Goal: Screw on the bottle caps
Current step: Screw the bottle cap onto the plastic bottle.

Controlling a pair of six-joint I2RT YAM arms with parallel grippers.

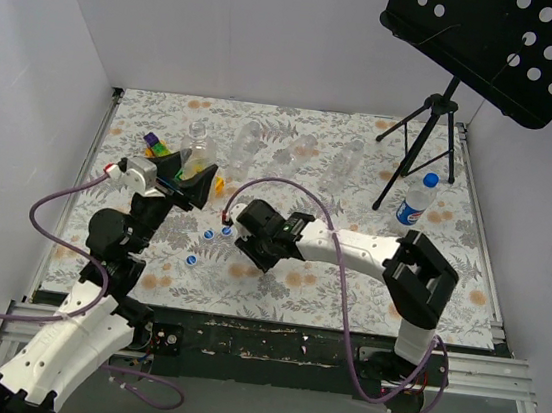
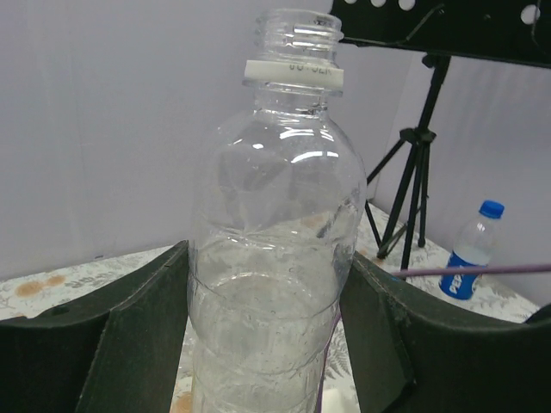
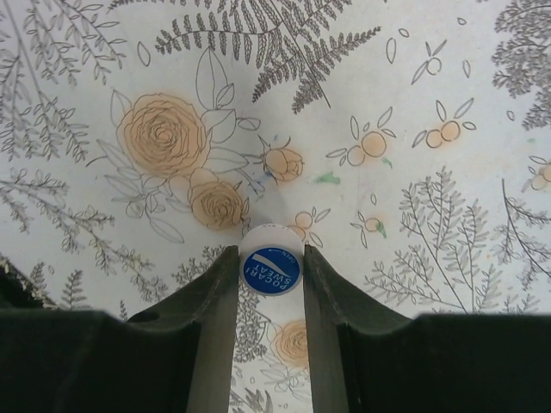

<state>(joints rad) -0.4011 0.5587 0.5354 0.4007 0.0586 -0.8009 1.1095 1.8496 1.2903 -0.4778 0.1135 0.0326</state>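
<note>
Here the flowered cloth (image 1: pixel 276 287) runs up against white walls (image 1: pixel 29 86) along the left, top and right of the overhead view. Its barest stretch is right of centre, between the right arm and the tripod (image 1: pixel 424 134). At the left, the left pincer (image 1: pixel 191 178) is spread wide around an upright clear bottle (image 1: pixel 199 145), crowded by toy blocks (image 1: pixel 153 143) just beside it. In its own wrist view the two dark fingers (image 2: pixel 129 344) press the bottle (image 2: pixel 275 258) on both sides. The threaded neck at the top of that frame is uncapped, and the print on its white ring is too blurred to read. Just right of that pincer, three loose caps (image 1: pixel 208 234) lie on the cloth, near the right pincer (image 1: pixel 238 224). More clear bottles (image 1: pixel 302 154) lie along the upper middle of the cloth. Seen from the right wrist, the right pincer (image 3: pixel 270 254) is narrowed onto a single cap (image 3: pixel 270 268) at lower centre, which is held off the cloth. Its fingers (image 3: pixel 215 292) meet the white rim on either side, and the blue top reads "POCARI SWEAT". Further right, a capped bottle with a blue-and-white label (image 1: pixel 417 199) stands near the tripod's feet, its lettering too small to read. A black perforated tray (image 1: pixel 498 42) overhangs the upper right corner.
</note>
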